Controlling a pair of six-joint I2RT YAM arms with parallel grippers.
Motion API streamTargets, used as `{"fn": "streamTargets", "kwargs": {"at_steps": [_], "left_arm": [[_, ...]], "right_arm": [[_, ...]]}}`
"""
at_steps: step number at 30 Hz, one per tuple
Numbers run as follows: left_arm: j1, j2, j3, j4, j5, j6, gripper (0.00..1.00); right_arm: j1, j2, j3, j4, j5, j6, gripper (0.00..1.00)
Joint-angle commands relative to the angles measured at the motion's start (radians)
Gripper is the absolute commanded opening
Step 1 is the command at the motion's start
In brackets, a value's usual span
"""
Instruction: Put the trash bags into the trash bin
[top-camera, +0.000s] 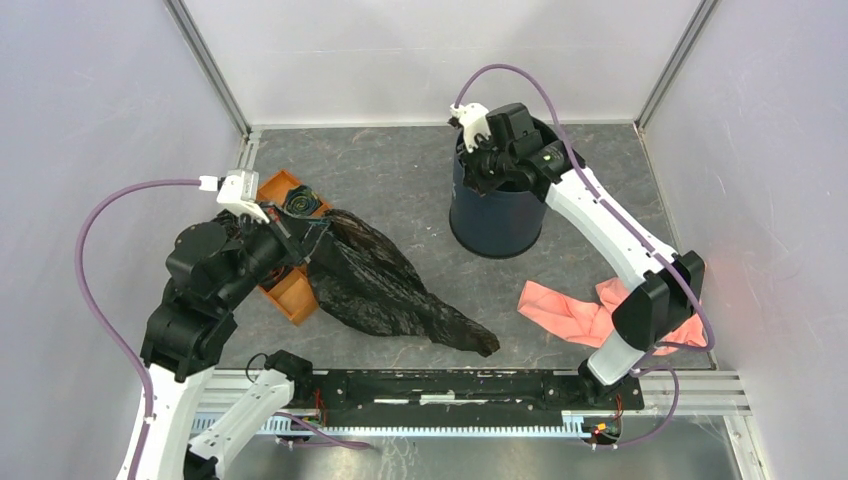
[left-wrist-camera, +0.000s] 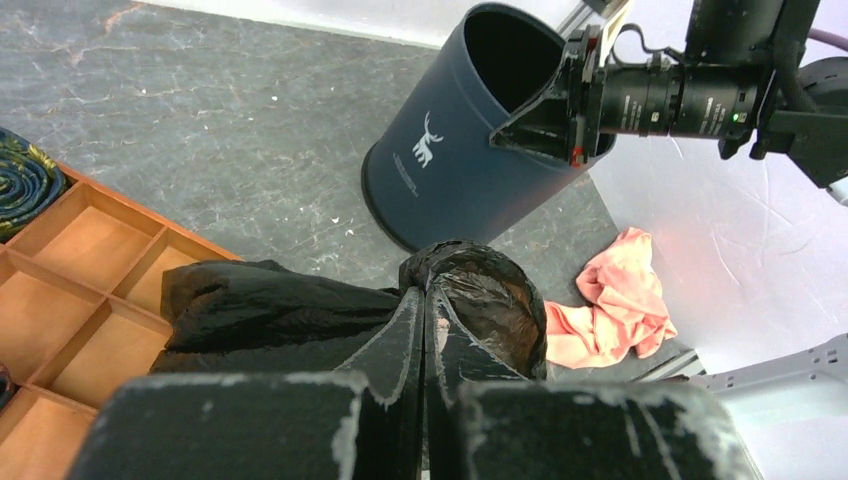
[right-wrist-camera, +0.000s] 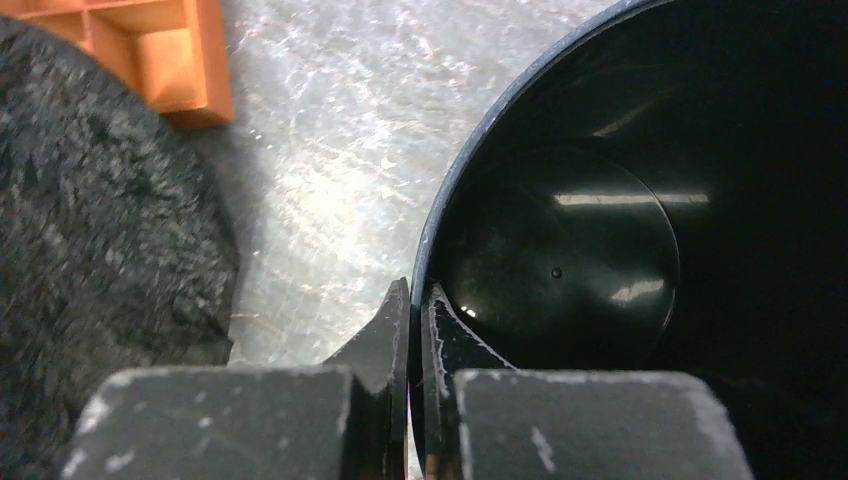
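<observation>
A large black trash bag (top-camera: 390, 290) hangs from my left gripper above the table, stretched from the orange tray toward the front middle. My left gripper (top-camera: 302, 238) is shut on its upper end; the left wrist view shows the jaws (left-wrist-camera: 425, 300) closed with the film (left-wrist-camera: 270, 310) bunched round the tips. The navy trash bin (top-camera: 497, 215) stands at the back right, also seen in the left wrist view (left-wrist-camera: 450, 150). My right gripper (top-camera: 472, 160) is shut on the bin's left rim, one finger outside and one inside (right-wrist-camera: 417, 300). The bin's black inside (right-wrist-camera: 600, 250) holds nothing.
An orange compartment tray (top-camera: 290, 290) sits under my left wrist, with a dark coiled thing (top-camera: 300, 203) in its far cell. A pink cloth (top-camera: 585, 312) lies at the front right by the right arm's base. Walls close in on the left, back and right.
</observation>
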Motion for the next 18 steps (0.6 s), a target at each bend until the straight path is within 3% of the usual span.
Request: {"fn": "streamTargets", "kwargs": {"at_steps": [1, 11, 15, 18], "left_arm": [[0.000, -0.023, 0.013, 0.059, 0.009, 0.052, 0.02], [-0.001, -0.024, 0.017, 0.096, 0.061, 0.076, 0.02], [-0.001, -0.015, 0.021, 0.099, 0.063, 0.071, 0.02], [0.000, -0.009, 0.025, 0.110, 0.064, 0.066, 0.02]], "right_arm": [[0.050, -0.059, -0.013, -0.017, -0.049, 0.043, 0.02], [0.089, -0.131, 0.085, -0.109, 0.023, 0.006, 0.71], [0.113, -0.212, 0.087, -0.091, 0.020, 0.000, 0.89], [0.140, -0.272, 0.028, -0.014, -0.129, 0.018, 0.97]]}}
